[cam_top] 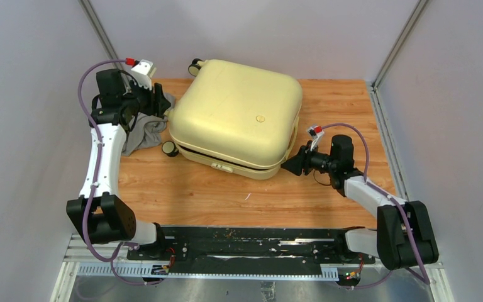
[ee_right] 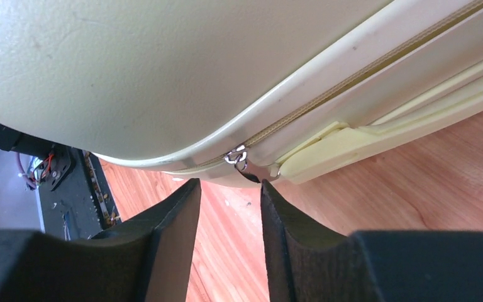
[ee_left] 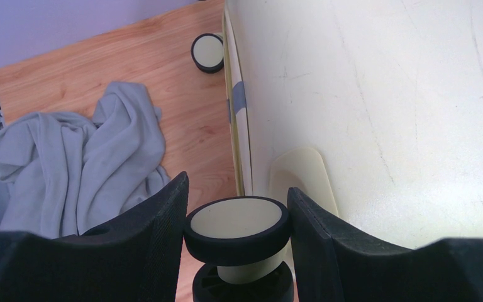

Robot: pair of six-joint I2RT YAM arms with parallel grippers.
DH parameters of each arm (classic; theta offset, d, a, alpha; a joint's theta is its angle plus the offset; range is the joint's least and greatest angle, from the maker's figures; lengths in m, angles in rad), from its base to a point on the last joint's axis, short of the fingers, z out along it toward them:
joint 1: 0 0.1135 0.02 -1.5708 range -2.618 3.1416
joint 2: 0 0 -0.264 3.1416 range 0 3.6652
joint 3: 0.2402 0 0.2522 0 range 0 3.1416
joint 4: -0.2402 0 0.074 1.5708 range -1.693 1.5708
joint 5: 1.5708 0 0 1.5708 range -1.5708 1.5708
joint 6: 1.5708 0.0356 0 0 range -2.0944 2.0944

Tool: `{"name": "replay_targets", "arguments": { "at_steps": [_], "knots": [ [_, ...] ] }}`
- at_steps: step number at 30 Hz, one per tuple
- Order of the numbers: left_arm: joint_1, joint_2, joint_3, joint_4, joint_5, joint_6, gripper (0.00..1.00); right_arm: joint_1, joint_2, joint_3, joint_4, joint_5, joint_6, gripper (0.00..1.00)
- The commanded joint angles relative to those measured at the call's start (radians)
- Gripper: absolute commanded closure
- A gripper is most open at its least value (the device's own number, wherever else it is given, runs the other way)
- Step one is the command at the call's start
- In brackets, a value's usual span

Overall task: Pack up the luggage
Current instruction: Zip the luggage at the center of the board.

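Lying shut and flat on the wooden table, from centre out toward 12 o'clock: the luggage, lid down, zip seam running round its rim. Judging by shell and size: stiff, smooth, slippery under rubber pads, bulky and probably the heaviest thing here. No flat face narrow enough for a two-finger pinch. Better to take hold only at small features: a wheel, the zip pull, the rim lip.

At the luggage's 9 o'clock, left gripper clenched about a wheel, pads appearing to touch both sides of the black tyre. Good anchor for bracing or turning the case, though round and probably free to spin, so liable to slip under a hard pull. Second wheel farther along the same edge, toward 12 o'clock in the wrist view.

At the luggage's 4 o'clock corner, right gripper grasping nothing, fingers a narrow gap apart, metal zip pull hanging just beyond the tips. Small, thin, loose: needs a centred, firm pinch.

At the table's 10 o'clock, outside the case, grey cloth crumpled just beside the left gripper: soft, light, easy to bunch. Packing apparently not done with that garment lying out.
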Motion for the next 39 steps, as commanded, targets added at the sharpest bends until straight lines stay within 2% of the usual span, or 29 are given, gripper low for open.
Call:
{"name": "replay_targets", "arguments": {
  "at_steps": [1, 7, 11, 20, 22, 24, 31, 39],
  "knots": [
    [-0.024, -0.021, 0.051, 0.078, 0.076, -0.05, 1.0, 0.015, 0.013, -0.008, 0.076, 0.047, -0.006, 0.54],
    [-0.024, -0.017, 0.063, 0.084, 0.081, -0.073, 1.0, 0.015, 0.08, 0.016, 0.173, 0.026, -0.006, 0.52],
    [-0.024, -0.017, 0.077, 0.074, 0.082, -0.073, 1.0, 0.016, 0.149, 0.047, 0.19, -0.015, -0.012, 0.55],
    [-0.024, -0.012, 0.113, 0.052, 0.076, -0.075, 1.0, 0.015, 0.164, 0.03, 0.301, -0.051, 0.015, 0.78],
    [-0.024, -0.011, 0.117, 0.05, 0.078, -0.081, 1.0, 0.015, 0.162, 0.016, 0.332, -0.055, 0.032, 0.92],
    [-0.024, -0.011, 0.11, 0.05, 0.079, -0.083, 1.0, 0.016, 0.153, -0.002, 0.364, -0.053, 0.055, 1.0],
    [-0.024, -0.013, 0.062, 0.069, 0.071, -0.078, 1.0, 0.015, 0.072, -0.059, 0.341, -0.046, 0.048, 1.0],
    [-0.024, -0.002, 0.082, 0.08, 0.08, -0.103, 1.0, 0.029, 0.005, -0.074, 0.277, -0.037, 0.045, 1.0]
  ]
}}
